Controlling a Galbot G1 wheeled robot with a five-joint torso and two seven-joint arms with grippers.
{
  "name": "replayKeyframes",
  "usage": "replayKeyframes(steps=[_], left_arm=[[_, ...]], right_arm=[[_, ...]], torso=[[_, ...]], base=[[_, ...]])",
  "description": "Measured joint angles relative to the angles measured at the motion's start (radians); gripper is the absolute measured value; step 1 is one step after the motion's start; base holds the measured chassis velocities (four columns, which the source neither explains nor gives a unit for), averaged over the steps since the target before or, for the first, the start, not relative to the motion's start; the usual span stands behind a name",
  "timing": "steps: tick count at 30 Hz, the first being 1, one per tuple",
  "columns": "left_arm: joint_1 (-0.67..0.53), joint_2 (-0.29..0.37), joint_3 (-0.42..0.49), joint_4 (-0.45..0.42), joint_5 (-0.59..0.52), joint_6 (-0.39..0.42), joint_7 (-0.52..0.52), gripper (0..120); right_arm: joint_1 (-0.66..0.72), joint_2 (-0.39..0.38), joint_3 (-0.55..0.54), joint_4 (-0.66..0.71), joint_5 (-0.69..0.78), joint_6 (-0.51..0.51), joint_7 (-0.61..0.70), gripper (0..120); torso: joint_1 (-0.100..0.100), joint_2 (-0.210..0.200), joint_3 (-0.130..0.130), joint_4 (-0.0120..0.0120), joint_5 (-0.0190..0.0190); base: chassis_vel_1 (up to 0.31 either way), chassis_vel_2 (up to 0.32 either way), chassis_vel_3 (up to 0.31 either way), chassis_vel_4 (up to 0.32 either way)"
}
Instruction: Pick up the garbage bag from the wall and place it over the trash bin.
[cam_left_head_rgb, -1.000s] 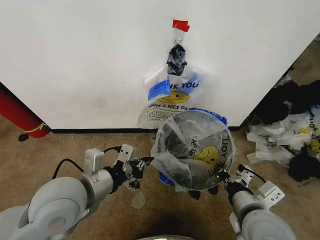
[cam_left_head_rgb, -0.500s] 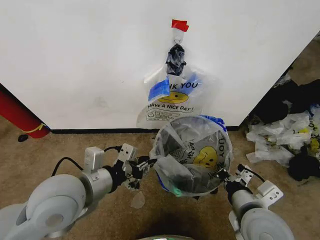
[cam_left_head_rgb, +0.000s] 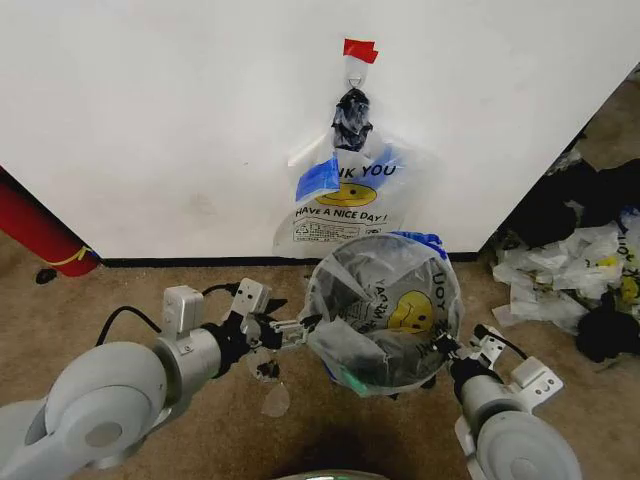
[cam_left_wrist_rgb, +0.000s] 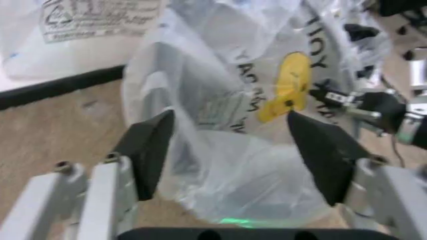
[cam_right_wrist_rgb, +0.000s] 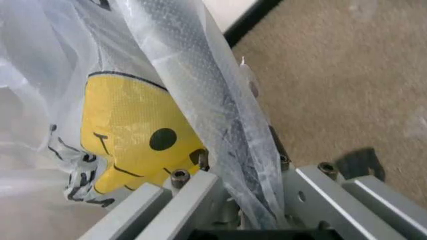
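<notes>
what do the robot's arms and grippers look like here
Both arms are chunky, rounded light-grey shells narrowing to silver metal wrists. The left gripper has a boxy silver bracket on its wrist, a black cable looping off it, and ribbed silver fingers tipped with wedge-shaped black pads. The right gripper has similar brackets, a thin black cable and bolted silver fingers.

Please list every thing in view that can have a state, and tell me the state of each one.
garbage bag: spread open over the trash bin, smiley inside.
trash bin: upright on the carpet, lined by the bag.
left end effector: open, its fingers apart at the bag's side.
right end effector: shut on the bag's edge at the bin rim.
second smiley bag: hanging on the wall from a hook.
</notes>
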Motion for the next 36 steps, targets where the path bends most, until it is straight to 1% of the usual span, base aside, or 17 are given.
replayKeyframes(steps=[3,4,6,8,9,10,11,12,17,19,20,23,25,27,28,32,36], left_arm=[[-0.072,0.010,0.032,0.000,-0.029,-0.012,0.033,51],[-0.072,0.010,0.032,0.000,-0.029,-0.012,0.033,51],[-0.152,0.004,0.066,0.000,-0.073,-0.008,0.036,43],[-0.236,-0.014,0.120,0.000,-0.119,0.001,0.029,34],[-0.294,-0.030,0.160,0.000,-0.150,0.009,0.017,29],[-0.328,-0.043,0.186,0.000,-0.165,0.015,0.007,26],[-0.360,-0.057,0.214,0.000,-0.173,0.020,-0.002,23],[-0.360,-0.057,0.214,0.000,-0.173,0.020,-0.002,23],[-0.520,-0.127,0.392,0.000,-0.181,0.051,-0.075,1],[-0.590,-0.159,0.476,0.001,-0.181,0.061,-0.118,0],[-0.590,-0.159,0.476,0.001,-0.181,0.061,-0.118,0],[-0.659,-0.225,0.559,0.030,-0.181,0.070,-0.182,0],[-0.691,-0.268,0.600,0.062,-0.175,0.072,-0.212,0],[-0.733,-0.340,0.654,0.140,-0.158,0.075,-0.272,0],[-0.733,-0.340,0.654,0.140,-0.158,0.075,-0.272,0],[-0.777,-0.402,0.706,0.261,-0.095,0.114,-0.381,0],[-0.784,-0.428,0.726,0.305,-0.088,0.135,-0.428,0]], right_arm=[[0.003,-0.010,-0.014,0.000,-0.032,0.005,-0.023,0],[0.003,-0.010,-0.014,0.000,-0.032,0.005,-0.023,0],[0.002,-0.012,-0.021,0.000,-0.065,0.008,-0.039,0],[-0.002,-0.011,-0.027,0.000,-0.090,0.012,-0.049,0],[-0.007,-0.008,-0.031,0.000,-0.102,0.013,-0.053,0],[-0.011,-0.006,-0.034,0.001,-0.110,0.013,-0.055,0],[-0.013,-0.004,-0.037,0.001,-0.121,0.014,-0.060,0],[-0.013,-0.004,-0.037,0.001,-0.121,0.014,-0.060,0],[-0.021,0.010,-0.047,-0.002,-0.196,0.026,-0.080,0],[-0.027,0.019,-0.049,-0.003,-0.224,0.029,-0.085,0],[-0.027,0.019,-0.049,-0.003,-0.224,0.029,-0.085,0],[-0.030,0.036,-0.044,-0.006,-0.246,0.032,-0.091,0],[-0.027,0.046,-0.042,-0.009,-0.251,0.034,-0.091,0],[-0.026,0.057,-0.047,-0.010,-0.258,0.035,-0.095,0],[-0.026,0.057,-0.047,-0.010,-0.258,0.035,-0.095,0],[-0.037,0.060,-0.052,-0.007,-0.264,0.036,-0.104,0],[-0.038,0.057,-0.050,-0.004,-0.264,0.038,-0.104,0]], torso=[[0.000,0.000,0.000,0.0002,0.0003],[0.000,0.000,0.000,0.0002,0.0003],[0.000,0.000,0.000,0.0000,0.0004],[0.000,0.000,0.000,0.0002,0.0002],[0.000,0.000,0.000,-0.0003,-0.0002],[0.000,0.000,0.000,-0.0003,0.0004],[0.000,0.000,0.000,-0.0001,0.0007],[0.000,0.000,0.000,-0.0001,0.0007],[0.000,0.000,0.000,0.0000,-0.0001],[0.000,0.000,0.000,0.0003,0.0008],[0.000,0.000,0.000,0.0003,0.0008],[0.000,0.000,0.000,0.0000,0.0000],[0.000,0.000,0.000,0.0000,0.0003],[0.000,0.000,0.000,-0.0004,0.0002],[0.000,0.000,0.000,-0.0004,0.0002],[0.000,0.000,0.000,0.0001,0.0001],[0.000,0.000,0.000,0.0001,0.0001]], base=[[0.000,0.000,0.000,0.000],[0.000,0.000,0.000,0.000],[0.000,0.000,0.000,0.000],[0.000,0.000,0.000,0.000],[0.000,0.000,0.000,0.000],[0.000,0.000,0.000,0.000],[0.000,0.000,0.000,0.000],[0.000,0.000,0.000,0.000],[0.000,0.000,0.000,0.000],[0.000,0.000,0.000,0.000],[0.000,0.000,0.000,0.000],[0.000,0.000,0.000,0.000],[0.000,0.000,0.000,0.000],[0.000,0.000,0.000,0.000],[0.000,0.000,0.000,0.000],[0.000,0.000,0.000,0.000],[0.000,0.000,0.000,0.000]])
